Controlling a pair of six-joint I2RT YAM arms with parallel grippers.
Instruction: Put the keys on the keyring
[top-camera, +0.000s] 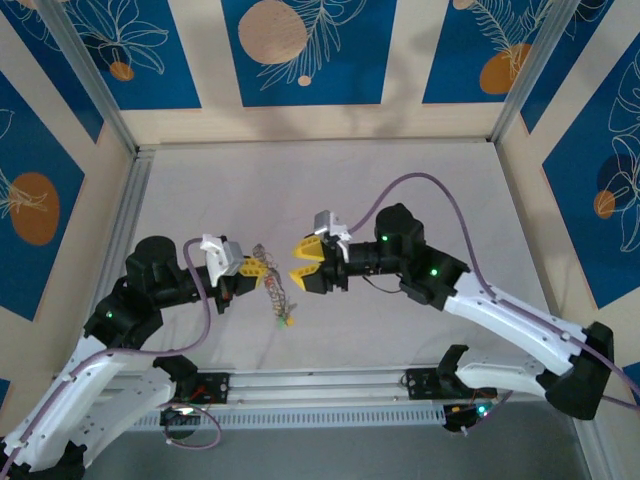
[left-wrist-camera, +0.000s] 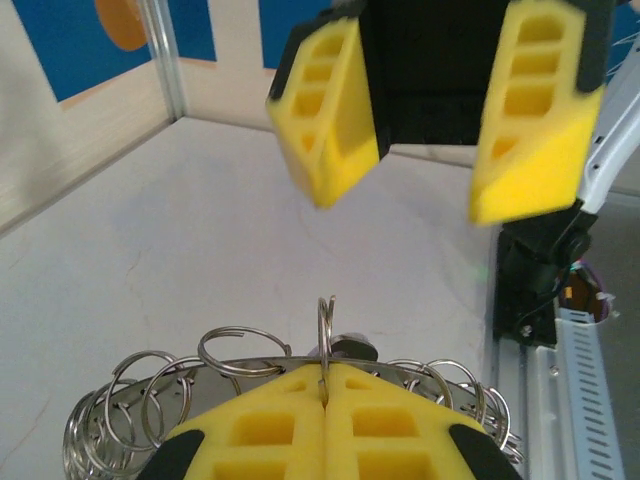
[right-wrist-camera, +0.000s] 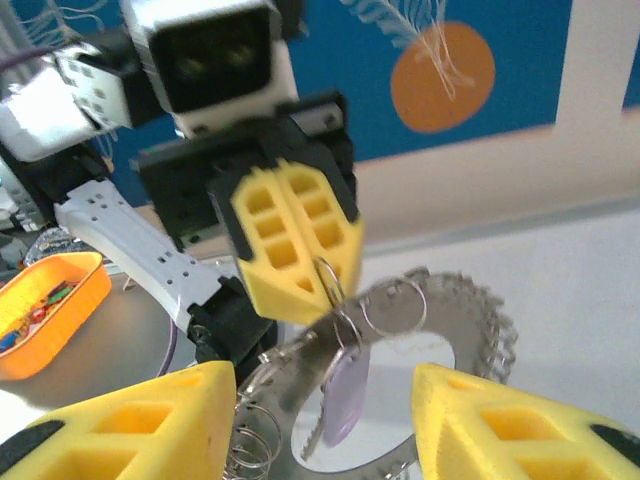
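Left of centre, high above the table (top-camera: 420, 190), toward its near edge: left gripper (top-camera: 262, 268), yellow fingers pressed together, pointing right. Item held: one small wire loop (left-wrist-camera: 325, 318), pinched edge-on between the fingertips in the left wrist view; this loop is one of many fringing the keyring (top-camera: 277, 288). Keyring: grey metal, toothed outer edge, open centre, hanging just right of the left gripper and between the two grippers, near the middle of the table's near half; from above it reads as a thin coiled strip seen edge-on. Whether its lower end touches the table cannot be told. Attached: a row of empty wire loops (left-wrist-camera: 150, 395) fanned along the rim; one pale lilac key (right-wrist-camera: 345, 395) dangling across the open centre in the right wrist view; small green and yellow keys (top-camera: 287, 318) at the lower end in the top view, too small to count. Right of the keyring: right gripper (top-camera: 300, 263), fingers spread wide apart, facing left toward the left gripper, holding nothing, close to the keyring without contact. In the right wrist view, an orange tray (right-wrist-camera: 70, 270) sits behind the left arm, containing small coloured pieces too blurred to name.
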